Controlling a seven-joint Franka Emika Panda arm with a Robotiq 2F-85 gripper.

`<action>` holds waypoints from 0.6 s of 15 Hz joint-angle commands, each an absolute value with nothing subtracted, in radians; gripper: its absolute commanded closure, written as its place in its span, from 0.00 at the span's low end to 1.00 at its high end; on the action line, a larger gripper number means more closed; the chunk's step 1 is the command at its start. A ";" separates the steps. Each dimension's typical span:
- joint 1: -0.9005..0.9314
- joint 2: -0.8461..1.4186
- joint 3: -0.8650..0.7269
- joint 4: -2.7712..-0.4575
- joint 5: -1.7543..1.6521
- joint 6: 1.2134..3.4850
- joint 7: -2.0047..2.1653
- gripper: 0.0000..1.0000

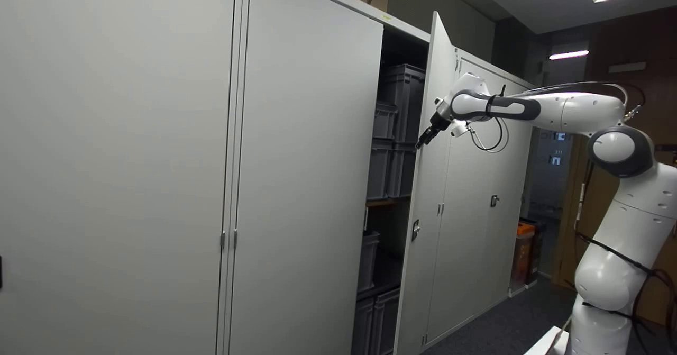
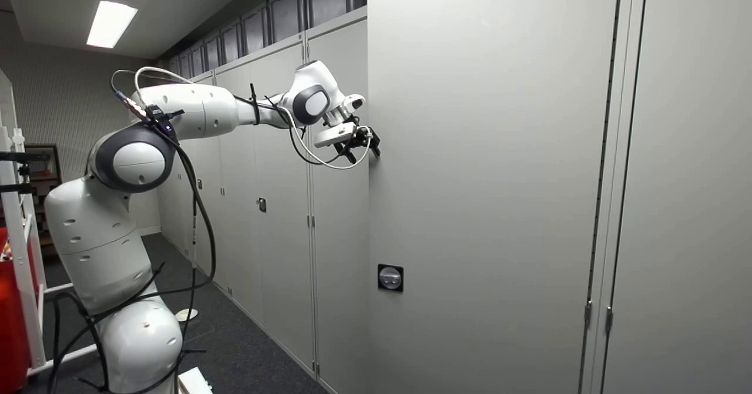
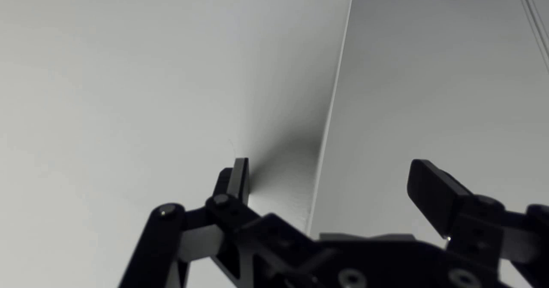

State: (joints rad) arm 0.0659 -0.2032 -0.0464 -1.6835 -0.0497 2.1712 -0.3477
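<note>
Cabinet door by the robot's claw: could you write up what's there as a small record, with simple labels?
Main item: pale grey cabinet door, ajar
Machine: white robot arm
Its end: black gripper, open, at the door's free edge
Position: in the wrist view, fingers appear on either side of that edge
Contact: touching or apart, can't tell
Fitting: round metal handle, lower on the door than the gripper
Inside: grey bins, some stacked

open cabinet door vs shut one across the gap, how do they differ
The open door stands angled outward; the shut door sits flush. The open door shows a handle; the shut door shows none. The gripper is at the open door, away from the shut door. Both are light grey.
</note>
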 commanded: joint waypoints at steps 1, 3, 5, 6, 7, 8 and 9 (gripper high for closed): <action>0.057 -0.214 -0.028 -1.686 -0.056 2.153 -0.336 0.00; 0.058 -0.236 -0.024 -1.715 -0.054 2.143 -0.334 0.00; 0.061 -0.260 -0.018 -1.747 -0.056 2.130 -0.334 0.00; 0.062 -0.273 -0.013 -1.763 -0.062 2.122 -0.332 0.00; 0.064 -0.286 -0.010 -1.778 -0.059 2.111 -0.334 0.00; 0.064 -0.302 -0.005 -1.794 -0.061 2.097 -0.333 0.00; 0.066 -0.318 -0.002 -1.809 -0.060 2.085 -0.335 0.00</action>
